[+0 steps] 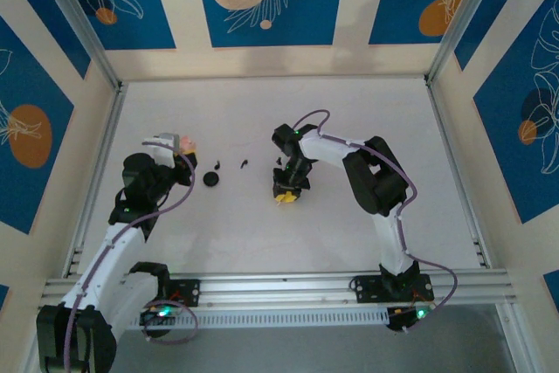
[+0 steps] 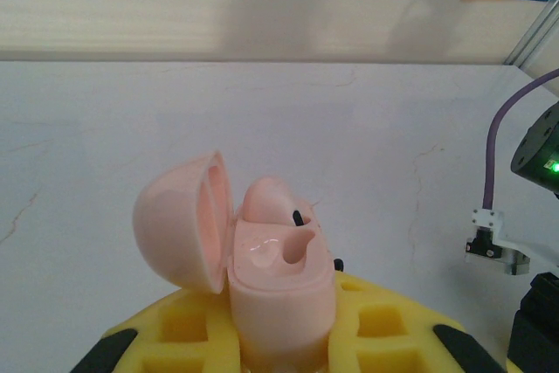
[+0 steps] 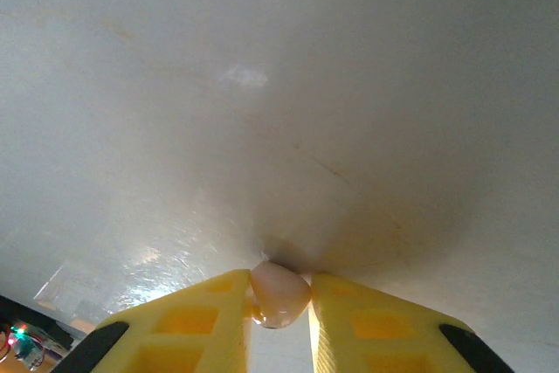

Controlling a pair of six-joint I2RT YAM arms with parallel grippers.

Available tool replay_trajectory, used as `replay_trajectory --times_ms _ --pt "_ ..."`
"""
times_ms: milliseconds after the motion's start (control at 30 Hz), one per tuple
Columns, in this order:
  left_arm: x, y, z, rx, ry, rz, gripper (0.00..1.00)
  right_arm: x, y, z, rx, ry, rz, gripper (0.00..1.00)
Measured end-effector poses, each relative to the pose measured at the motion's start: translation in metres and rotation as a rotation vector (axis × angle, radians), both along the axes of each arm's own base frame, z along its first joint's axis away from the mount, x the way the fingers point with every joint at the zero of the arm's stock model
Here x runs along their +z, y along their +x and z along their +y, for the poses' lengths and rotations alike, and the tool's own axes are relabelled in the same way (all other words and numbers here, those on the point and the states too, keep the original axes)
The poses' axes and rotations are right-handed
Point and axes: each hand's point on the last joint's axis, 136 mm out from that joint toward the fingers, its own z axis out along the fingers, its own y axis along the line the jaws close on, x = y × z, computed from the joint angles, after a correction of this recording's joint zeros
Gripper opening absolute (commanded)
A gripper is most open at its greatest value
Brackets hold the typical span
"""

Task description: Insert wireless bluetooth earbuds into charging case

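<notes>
Left tool clamped on open charging case; right tool, mid-frame, pinches unidentified small pale piece. Earbuds on counter: pickup stage, probably demanding fine alignment.

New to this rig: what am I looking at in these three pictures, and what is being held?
Two robot arms stand at the near edge of a white table, each ending in a two-finger gripper with yellow pads. One picture looks down from above; the others come from wrist cameras. The left gripper is shut on an open pink charging case. The right gripper pinches a small pale piece down at the table; what it is, I cannot tell. On the table lie a round black disc and two tiny black earbuds.
</notes>
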Motion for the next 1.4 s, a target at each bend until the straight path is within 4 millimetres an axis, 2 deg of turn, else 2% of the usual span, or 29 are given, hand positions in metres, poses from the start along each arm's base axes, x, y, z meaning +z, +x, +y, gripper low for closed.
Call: replay_trajectory --times_ms 233,467,600,833,1100,1400 --pt "-0.001 -0.001 -0.003 -0.019 -0.005 0.005 0.14 0.001 0.001 -0.002 -0.003 0.022 -0.053 0.2" --pt "-0.012 -0.002 -0.021 -0.096 -0.017 0.04 0.14 0.003 0.006 -0.004 -0.017 0.063 -0.149 0.19" --pt "-0.021 -0.001 -0.041 -0.174 -0.018 0.069 0.14 0.011 0.008 -0.008 -0.028 0.093 -0.215 0.19" --pt "-0.026 -0.003 -0.084 -0.343 0.007 0.067 0.13 0.033 0.016 -0.015 -0.041 0.153 -0.335 0.19" --pt "-0.046 -0.02 -0.136 -0.578 0.076 0.061 0.14 0.062 0.018 -0.021 0.013 0.217 -0.489 0.19" --pt "-0.068 -0.036 -0.169 -0.751 0.092 0.058 0.14 0.083 0.015 -0.022 0.118 0.279 -0.623 0.19"
